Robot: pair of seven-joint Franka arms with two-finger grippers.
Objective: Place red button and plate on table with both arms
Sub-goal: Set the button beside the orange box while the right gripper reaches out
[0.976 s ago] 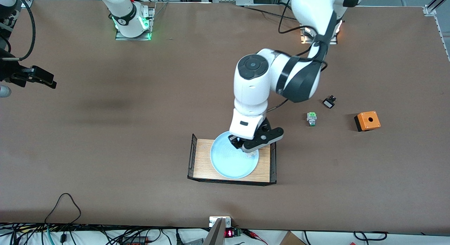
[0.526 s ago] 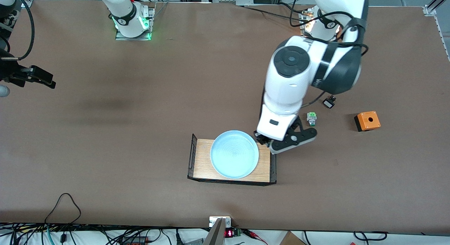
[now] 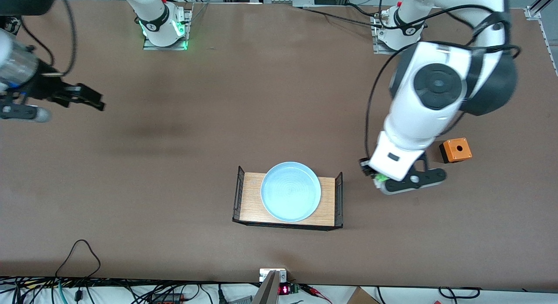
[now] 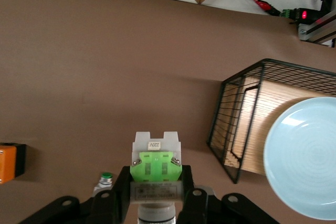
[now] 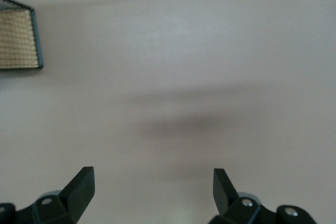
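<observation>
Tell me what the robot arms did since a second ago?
The left gripper carried the red button from over the plate toward the orange box. The open right gripper drifted a little over the table. The plate stayed on its tray.

Front view: looking down at the whole table (image 3: 174,164) from high up.
Wrist views: facing down, both catching the tray (image 4: 247,114).

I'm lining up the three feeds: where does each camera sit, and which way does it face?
Front: high across the table, facing both bases and arms.
Left wrist: down past the left gripper clamping the red button, toward tray and plate.
Right wrist: down at bare table between the open right gripper.
Shared: wooden tray.
</observation>
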